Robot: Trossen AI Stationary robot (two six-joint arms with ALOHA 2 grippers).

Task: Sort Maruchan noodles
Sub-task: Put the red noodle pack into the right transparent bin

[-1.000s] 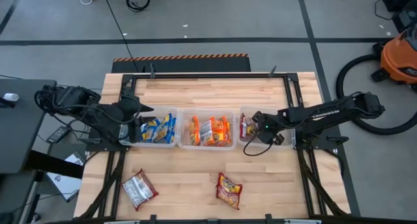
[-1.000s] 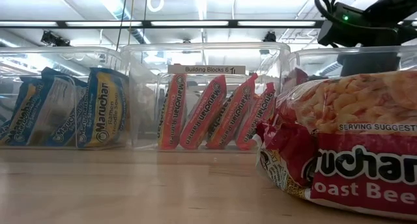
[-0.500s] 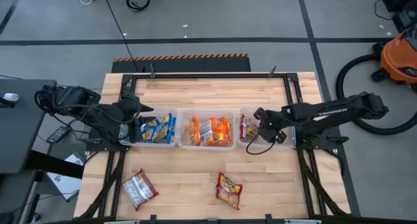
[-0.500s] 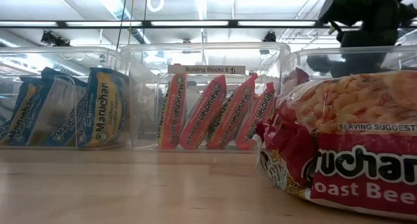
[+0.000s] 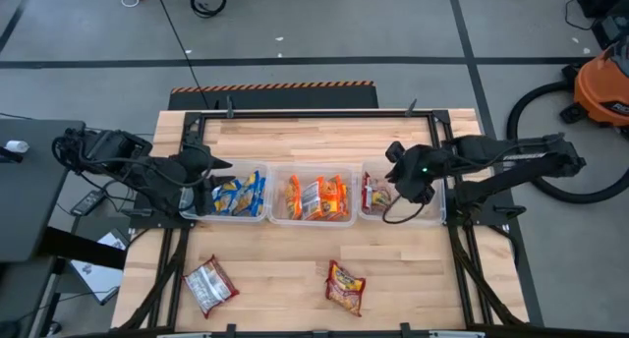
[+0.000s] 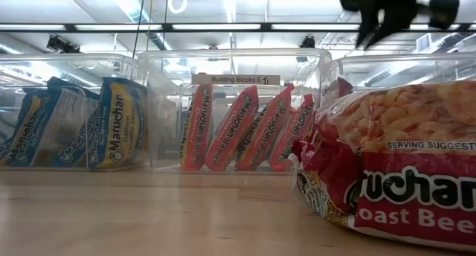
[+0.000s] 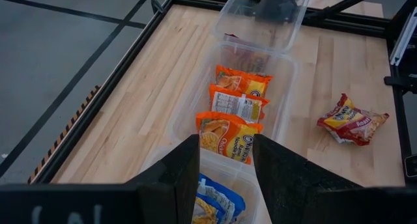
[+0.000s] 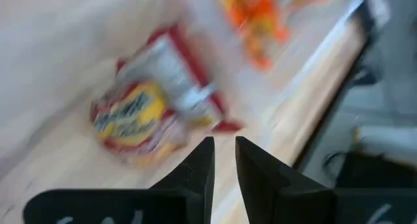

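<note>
Three clear bins stand in a row mid-table. The left bin (image 5: 239,194) holds blue-and-white Maruchan noodles (image 7: 215,204), the middle bin (image 5: 316,197) orange ones (image 7: 233,107), and the right bin (image 5: 398,215) two red ones (image 5: 371,193). A red-and-silver packet (image 5: 209,284) and a red-and-yellow packet (image 5: 345,285) lie flat on the wood near the front. My left gripper (image 7: 226,142) hangs open over the left bin's far end. My right gripper (image 8: 223,149) hovers above the right bin, with a narrow gap between its fingers and nothing in it.
A black frame (image 5: 314,113) runs along the table's far edge and both sides. Bare wood lies behind the bins and between the two loose packets. In the low view the red-and-yellow packet (image 6: 401,159) fills the near right, and my right gripper (image 6: 387,10) shows blurred above it.
My right gripper has risen quickly out of the right bin and now stands well above its rim, slightly nearer the far edge. The red packets in that bin have stayed where they lay.
</note>
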